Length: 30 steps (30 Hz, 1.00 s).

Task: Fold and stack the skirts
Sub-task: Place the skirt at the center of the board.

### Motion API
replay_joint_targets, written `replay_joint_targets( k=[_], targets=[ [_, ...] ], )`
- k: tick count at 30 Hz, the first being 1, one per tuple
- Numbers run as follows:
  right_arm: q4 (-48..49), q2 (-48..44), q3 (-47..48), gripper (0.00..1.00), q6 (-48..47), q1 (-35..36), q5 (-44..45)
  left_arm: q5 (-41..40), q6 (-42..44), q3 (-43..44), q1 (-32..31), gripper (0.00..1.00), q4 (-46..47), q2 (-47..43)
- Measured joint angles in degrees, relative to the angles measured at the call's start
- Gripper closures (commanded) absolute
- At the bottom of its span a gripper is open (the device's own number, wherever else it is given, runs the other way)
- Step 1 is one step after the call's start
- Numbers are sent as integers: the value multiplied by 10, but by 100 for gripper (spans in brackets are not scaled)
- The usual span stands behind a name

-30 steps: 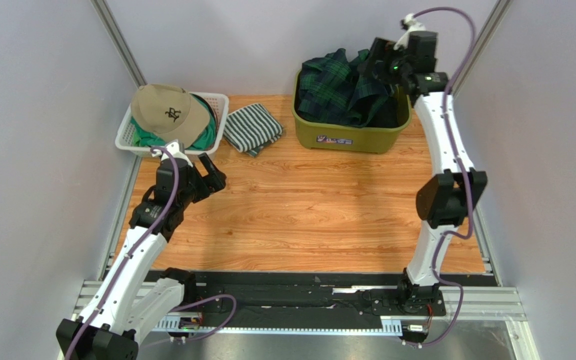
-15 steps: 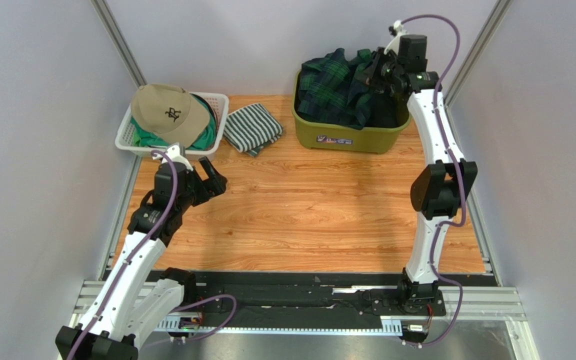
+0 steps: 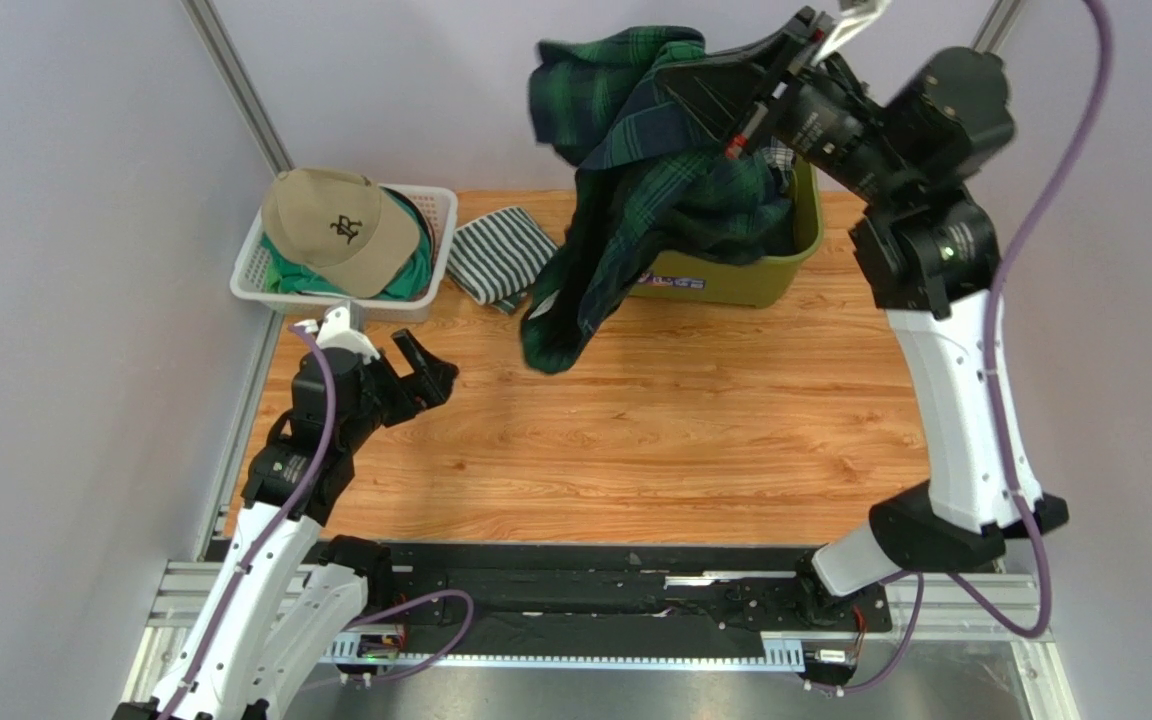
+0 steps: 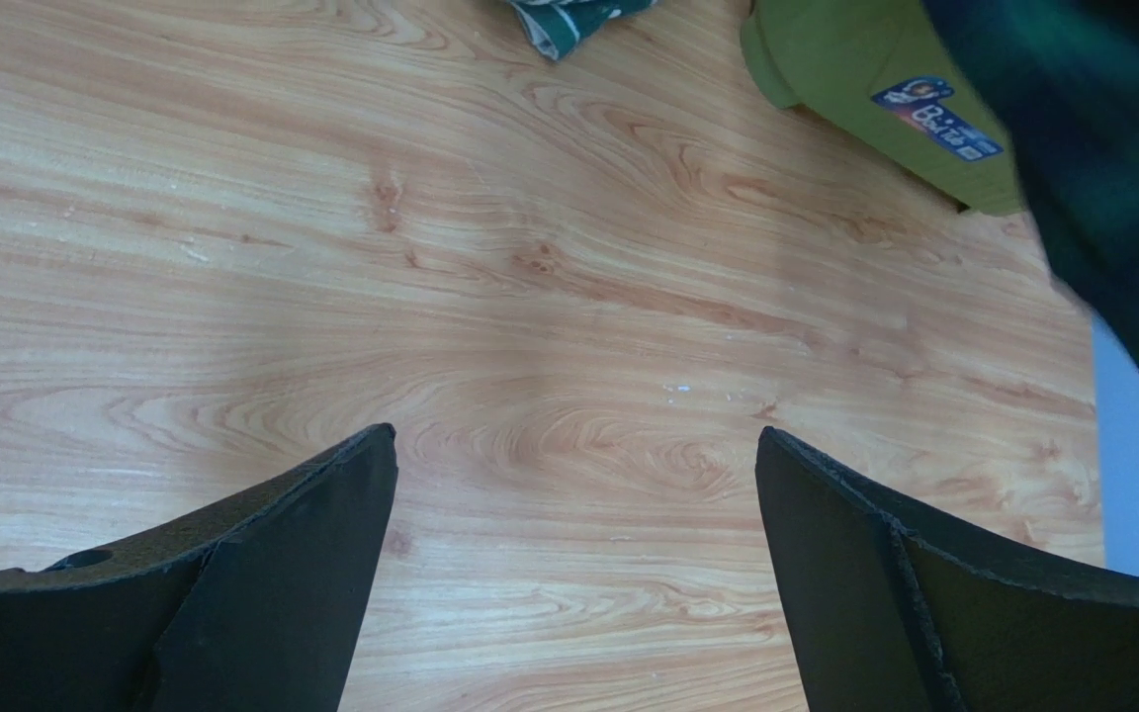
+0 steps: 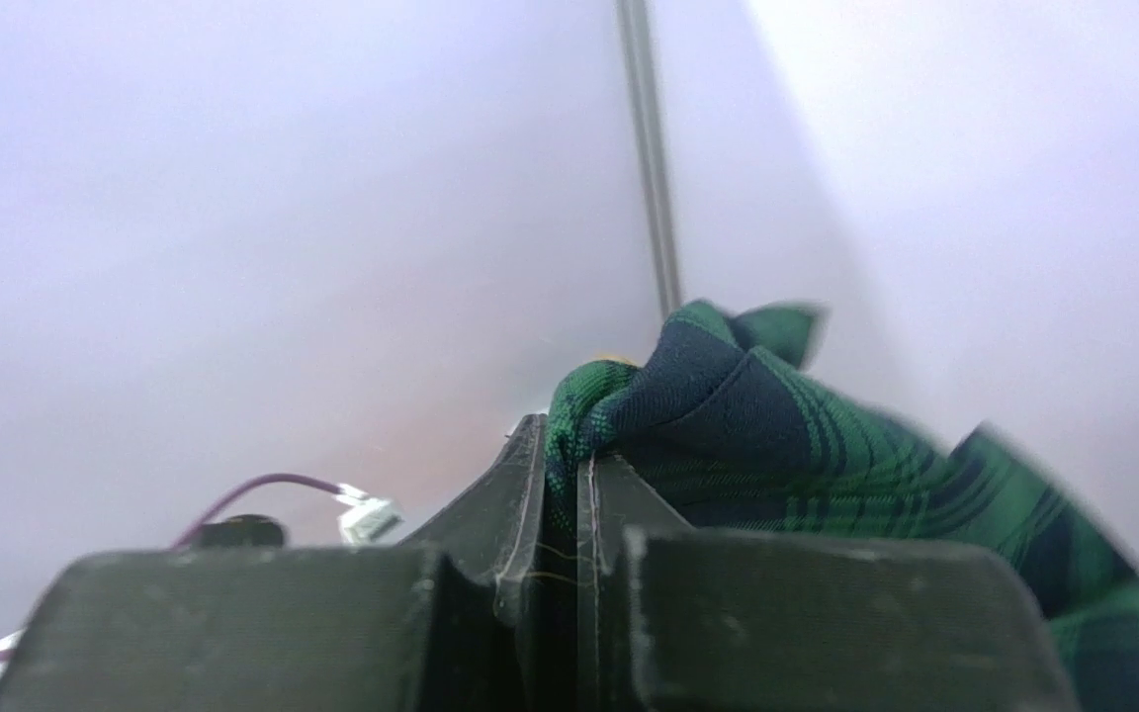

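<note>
My right gripper [image 3: 683, 78] is shut on a fold of the dark green-navy tartan skirt [image 3: 635, 173] and holds it high above the olive bin [image 3: 725, 279]. The skirt hangs in a long drape, its lower end over the table left of the bin. In the right wrist view the tartan skirt [image 5: 784, 430] is pinched between the closed fingertips of the right gripper [image 5: 573, 445]. My left gripper [image 3: 420, 360] hovers open over the left of the table with nothing between its fingers; in its own view the left gripper [image 4: 573, 433] frames bare wood. The hanging skirt hides most of the bin's inside, so only a bit of a grey-white checked skirt shows at its back right.
A white basket [image 3: 256, 275] at the back left holds a tan cap [image 3: 330, 222] on green cloth. A green-and-white striped folded cloth [image 3: 504, 255] lies between basket and bin. Grey walls with metal posts close in both sides and the back.
The right gripper shut on the tartan skirt in the bin, then rose steeply, pulling the skirt out so it now hangs over the table. The left arm drew back slightly.
</note>
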Motion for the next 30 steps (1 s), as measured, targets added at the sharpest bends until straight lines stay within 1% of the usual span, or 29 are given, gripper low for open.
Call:
replay_joint_targets(
  k=[3, 8, 11, 13, 16, 18, 21, 23, 25, 26, 27, 29, 30],
  targets=[
    [38, -46, -16, 100, 16, 20, -29, 0, -5, 0, 0, 1, -4, -14],
    [77, -89, -62, 100, 41, 40, -59, -3, -17, -3, 0, 1, -20, -34],
    [91, -130, -170, 100, 48, 43, -37, -4, -24, -7, 0, 1, -30, -48],
    [96, -155, -258, 100, 48, 44, 4, -5, -27, -9, 0, 1, -39, -55],
    [87, -182, -386, 100, 49, 45, 93, -6, -31, -9, 0, 1, -51, -61],
    [87, -200, -494, 100, 49, 43, 171, -7, -32, -9, 0, 1, -56, -59],
    [79, -209, -640, 100, 59, 35, 255, -5, -32, -9, 0, 1, -57, -46],
    [67, -203, -718, 100, 70, 26, 286, 7, -32, -10, 0, 1, -55, -27],
    [54, -191, -773, 100, 80, 15, 306, 28, -32, -14, 0, 1, -43, -2],
    [49, -185, -785, 100, 82, 12, 311, 39, -31, -16, 0, 2, -37, 10],
    [40, -175, -798, 99, 86, 7, 318, 53, -32, -19, 0, 2, -27, 24],
    [28, -160, -805, 93, 93, 2, 331, 76, -32, -22, -11, 4, -2, 69],
    [25, -156, -805, 76, 95, 1, 337, 80, -32, -22, -19, 4, 9, 89]
  ],
)
